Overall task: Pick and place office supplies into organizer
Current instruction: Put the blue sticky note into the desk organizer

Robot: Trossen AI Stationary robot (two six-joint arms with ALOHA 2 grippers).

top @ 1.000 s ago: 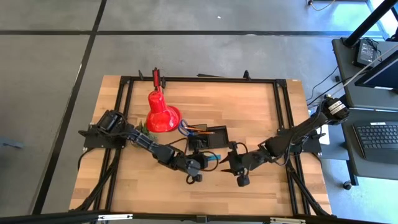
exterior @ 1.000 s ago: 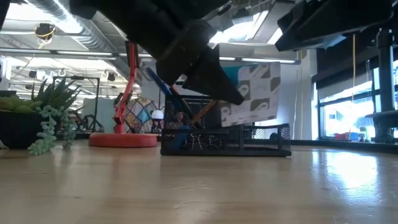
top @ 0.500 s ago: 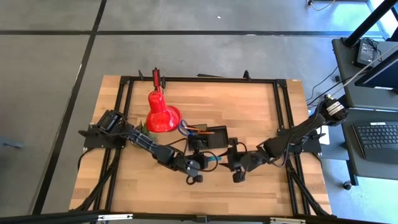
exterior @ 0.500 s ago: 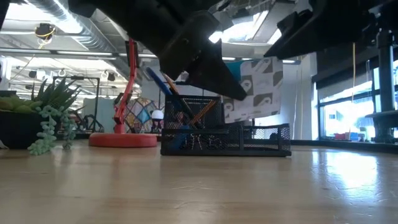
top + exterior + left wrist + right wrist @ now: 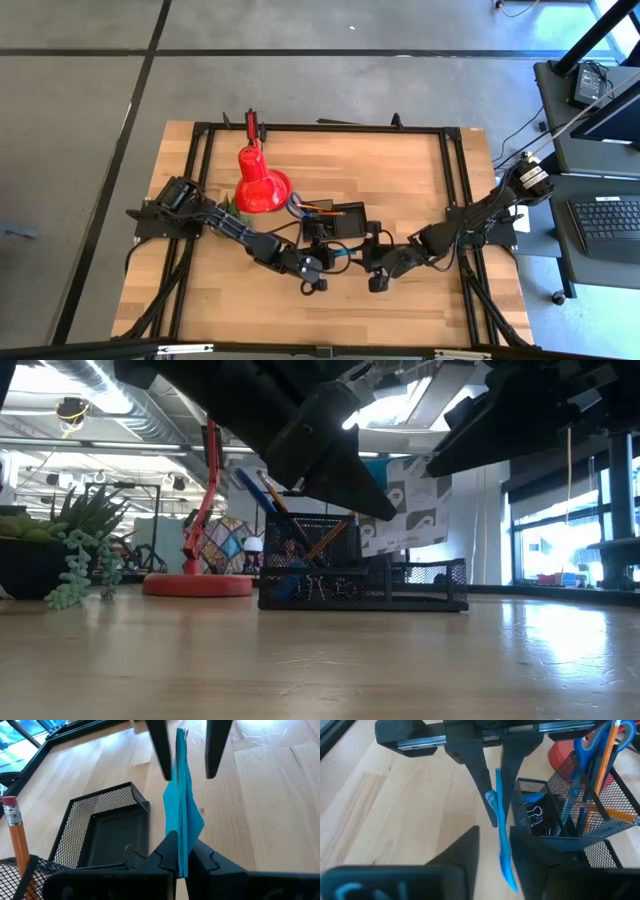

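The light-blue note pad (image 5: 181, 815) hangs edge-on above bare wood, just beside the organizer (image 5: 335, 225) near the table's (image 5: 400, 180) middle. The left gripper (image 5: 342, 256) pinches it; the right gripper (image 5: 358, 256) faces it, fingers half-parted astride the pad.

Pencils (image 5: 600, 757) in organizer (image 5: 580, 827), lamp (image 5: 262, 182) seemingly behind

Blue note pad (image 5: 182, 810) upright beside organizer (image 5: 107, 827)

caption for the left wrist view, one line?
Left gripper pinches a blue note pad; right gripper straddles its far edge beside the organizer.
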